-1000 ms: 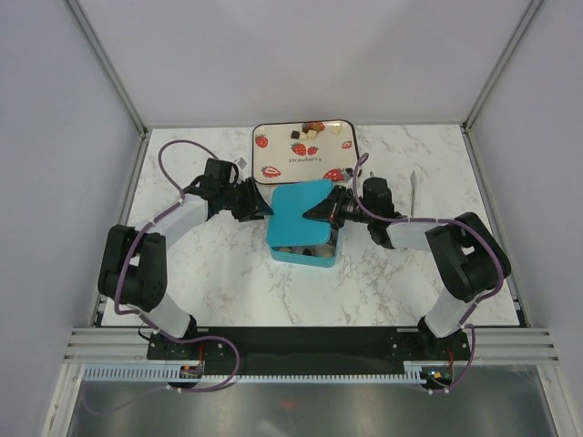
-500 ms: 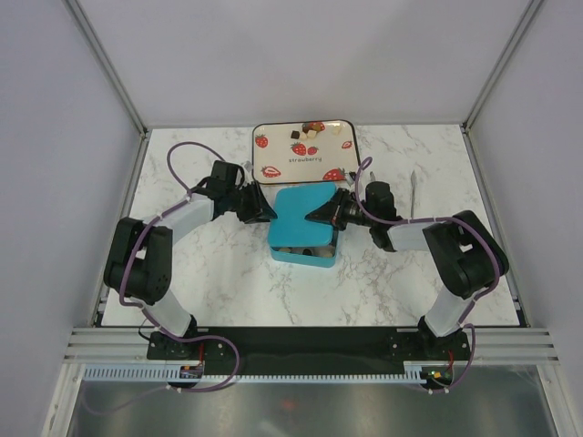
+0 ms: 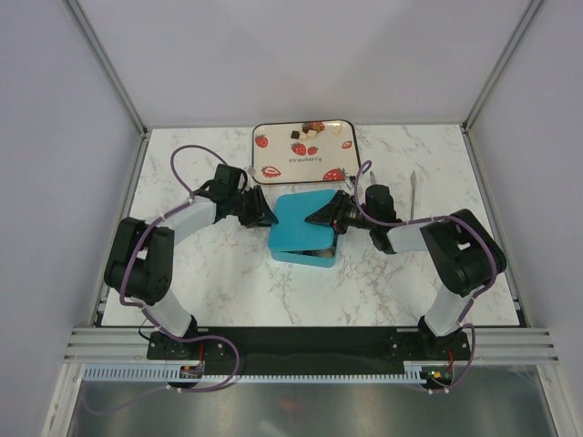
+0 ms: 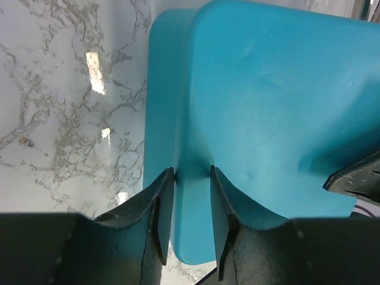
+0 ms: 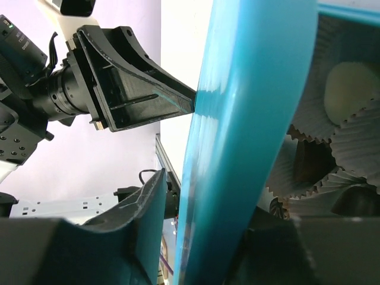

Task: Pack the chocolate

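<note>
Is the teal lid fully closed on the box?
No: the top view shows the teal lid shifted toward the far side, leaving the box open along its near edge.

**Box mouth mostly blocked from above**

The flat teal plastic lid (image 3: 303, 211), pinched between left gripper (image 3: 270, 218) and right gripper (image 3: 311, 217), covers the teal rectangular box (image 3: 302, 255). Only a near-side slit stays open. The white strawberry-print tray (image 3: 273, 153) crowds the far side. There's passing room over the marble tabletop (image 3: 237, 287) up front.

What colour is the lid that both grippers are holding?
Plain teal, with no pattern. The lid shows best in the left wrist view.
</note>
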Tool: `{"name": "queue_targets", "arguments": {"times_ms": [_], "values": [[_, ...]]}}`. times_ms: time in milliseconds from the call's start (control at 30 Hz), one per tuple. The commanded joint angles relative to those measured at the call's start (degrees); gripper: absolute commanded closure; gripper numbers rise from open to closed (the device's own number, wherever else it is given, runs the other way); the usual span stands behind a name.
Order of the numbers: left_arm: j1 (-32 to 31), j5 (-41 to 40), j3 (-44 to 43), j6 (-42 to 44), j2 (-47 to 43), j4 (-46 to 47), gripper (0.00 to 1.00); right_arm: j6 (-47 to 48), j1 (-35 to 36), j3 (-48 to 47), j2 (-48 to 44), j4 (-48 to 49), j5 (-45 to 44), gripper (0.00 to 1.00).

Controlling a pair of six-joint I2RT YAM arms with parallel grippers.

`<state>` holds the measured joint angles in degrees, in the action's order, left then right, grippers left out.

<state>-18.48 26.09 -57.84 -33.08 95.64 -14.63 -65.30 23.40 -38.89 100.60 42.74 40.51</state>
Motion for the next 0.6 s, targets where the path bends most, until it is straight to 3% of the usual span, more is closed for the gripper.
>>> {"name": "queue_targets", "arguments": {"times_ms": [0,267,567], "values": [[-0.5,0.1,1.0,-0.8,-1.2,1.3,0.62,2.0,-0.1,0.0,-0.1,1.2,0.1,0.57],[-0.8,0.0,1.0,-0.8,-1.0,1.3,0.63,10.1,-0.5,-3.2,-4.1,-12.8,-3.6,0.45],[-0.9,-0.1,0.9,-0.7,-0.6,1.4,0.63,17.6,-1.6,-5.2,-8.8,-28.0,-8.8,0.39]]}}
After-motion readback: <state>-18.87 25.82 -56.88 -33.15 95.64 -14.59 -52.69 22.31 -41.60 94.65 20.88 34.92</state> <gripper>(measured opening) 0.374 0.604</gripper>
